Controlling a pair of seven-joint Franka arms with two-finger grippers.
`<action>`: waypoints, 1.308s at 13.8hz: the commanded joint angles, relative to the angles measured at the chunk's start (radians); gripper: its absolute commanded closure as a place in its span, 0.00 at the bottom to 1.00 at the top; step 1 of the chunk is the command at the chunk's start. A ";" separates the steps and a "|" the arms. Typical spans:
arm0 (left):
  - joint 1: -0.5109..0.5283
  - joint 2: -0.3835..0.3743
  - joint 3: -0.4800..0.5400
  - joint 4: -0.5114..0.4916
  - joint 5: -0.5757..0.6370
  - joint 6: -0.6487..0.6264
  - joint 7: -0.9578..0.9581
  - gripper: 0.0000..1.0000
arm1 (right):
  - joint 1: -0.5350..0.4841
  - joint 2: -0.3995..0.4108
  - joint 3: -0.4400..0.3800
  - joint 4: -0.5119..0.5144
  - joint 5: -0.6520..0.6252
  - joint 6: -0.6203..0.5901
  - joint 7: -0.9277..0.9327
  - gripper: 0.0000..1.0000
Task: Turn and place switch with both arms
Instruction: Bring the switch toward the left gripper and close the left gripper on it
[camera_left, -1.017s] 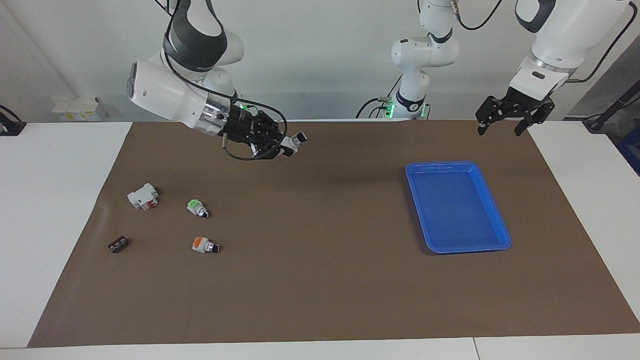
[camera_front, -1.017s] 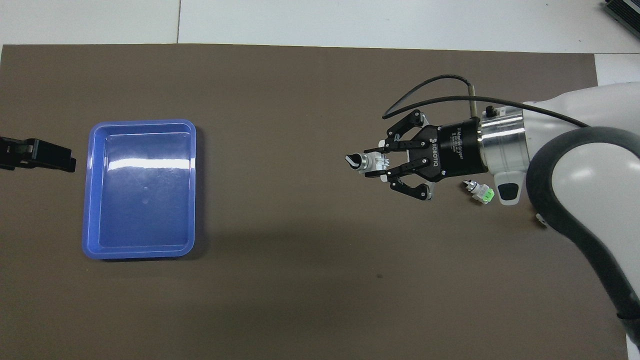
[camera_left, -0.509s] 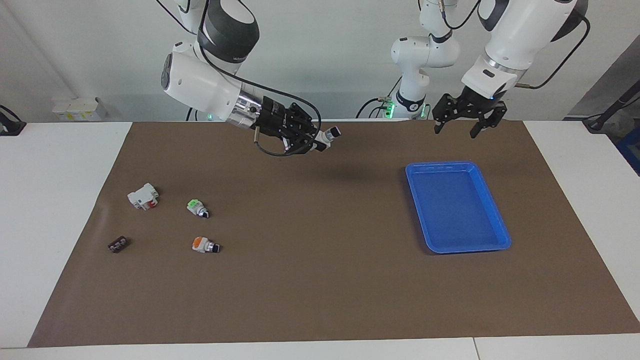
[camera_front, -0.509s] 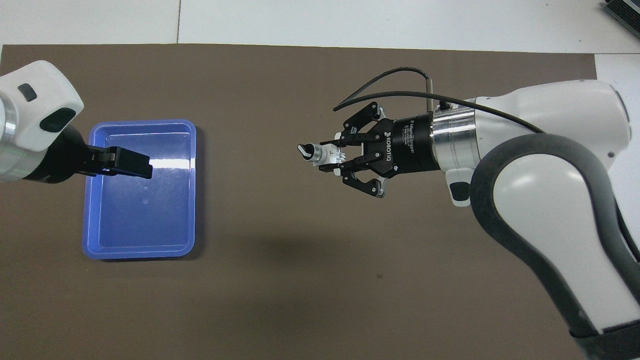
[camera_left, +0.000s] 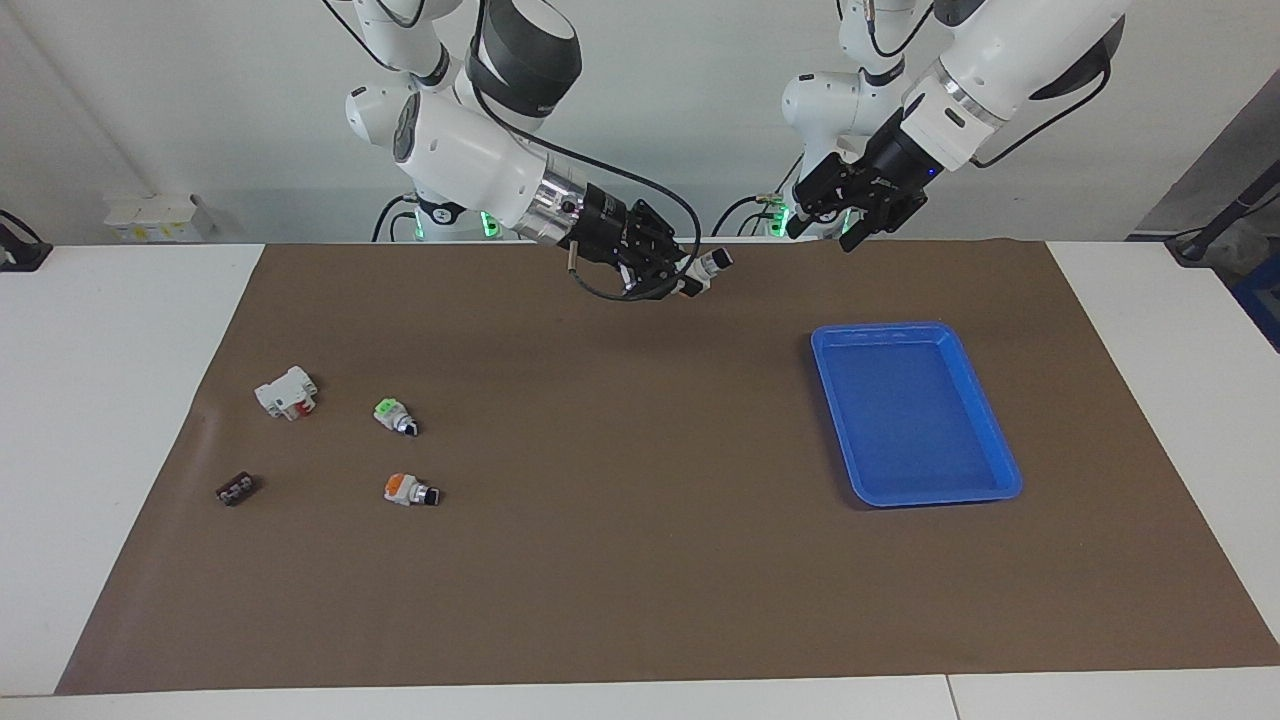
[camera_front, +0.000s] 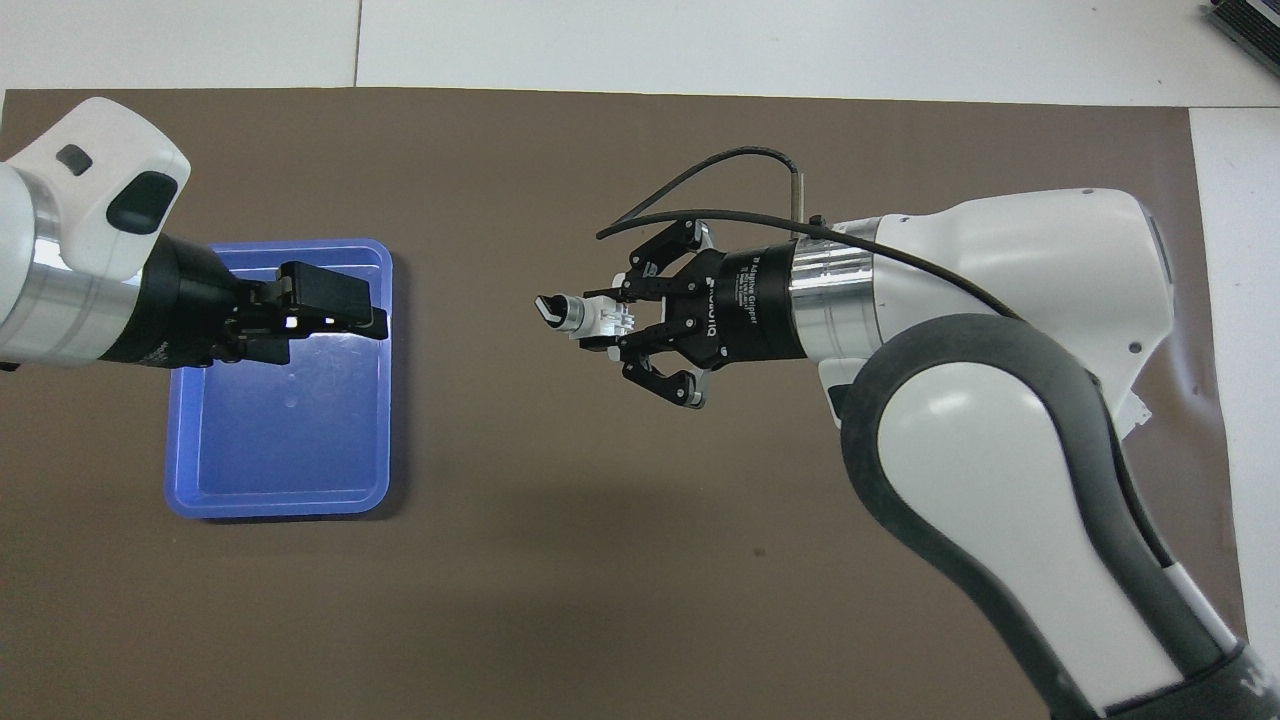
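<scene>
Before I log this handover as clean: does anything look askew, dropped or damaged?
Nothing stands out. The right gripper holds the switch in the air over the brown mat, black knob toward the left gripper, which is also raised. The blue tray lies flat.

Two white arms (camera_front: 1010, 270) with dark grey joint bands, silver wrist rings, black cables, black linkage grippers
</scene>
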 joint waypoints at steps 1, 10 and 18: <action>-0.024 0.000 -0.018 0.005 -0.035 0.010 -0.047 0.07 | 0.023 0.010 0.001 0.008 0.011 0.029 0.012 1.00; -0.069 -0.003 -0.023 -0.055 -0.099 0.252 -0.388 0.23 | 0.029 0.009 0.001 0.005 0.002 0.029 0.012 1.00; -0.083 -0.019 -0.024 -0.110 -0.113 0.268 -0.404 0.44 | 0.029 0.009 0.001 0.005 0.002 0.025 0.014 1.00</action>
